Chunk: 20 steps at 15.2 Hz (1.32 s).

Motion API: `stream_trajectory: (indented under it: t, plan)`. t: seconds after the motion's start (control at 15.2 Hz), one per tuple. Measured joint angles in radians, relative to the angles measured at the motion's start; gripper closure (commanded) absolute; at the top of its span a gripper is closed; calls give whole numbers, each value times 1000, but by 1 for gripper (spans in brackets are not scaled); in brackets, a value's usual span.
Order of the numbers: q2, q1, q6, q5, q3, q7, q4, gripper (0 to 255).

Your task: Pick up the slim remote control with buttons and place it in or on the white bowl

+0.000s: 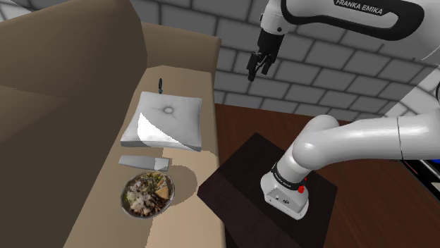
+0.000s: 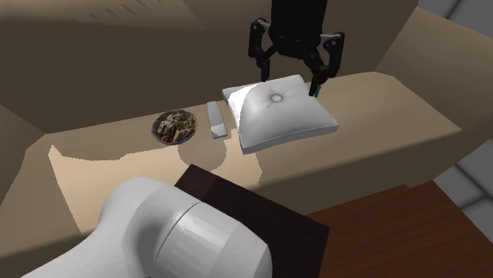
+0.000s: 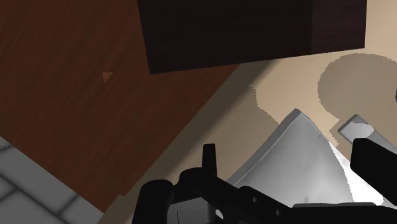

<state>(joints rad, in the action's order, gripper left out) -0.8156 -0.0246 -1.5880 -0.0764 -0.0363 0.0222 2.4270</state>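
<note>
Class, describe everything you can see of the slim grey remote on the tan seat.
The remote is a slim, flat grey bar; no buttons can be made out. It lies flat on the tan seat, between the white cushion and the bowl of mottled contents, close to both, apparently touching neither. The open gripper hangs clear of it.

Gripper [image 3: 291, 162]: I see it spread wide, cushion [image 3: 305, 178] btwn.
Remote [image 3: 352, 126]: grey end, just beside cushion corner.
Stand [image 3: 254, 32]: dark box on brown floor [image 3: 76, 95].
Seat [image 3: 280, 83]: tan.
</note>
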Motion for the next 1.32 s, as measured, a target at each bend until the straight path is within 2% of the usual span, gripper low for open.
stream_trajectory:
  t: [0.2, 0.59, 1.32]
  plan:
    - [30, 12, -33, 7, 9, 0, 5, 0]
    - [151, 64, -218, 35, 49, -3, 72, 0]
    - [506, 148, -537, 58, 130, -13, 39, 0]
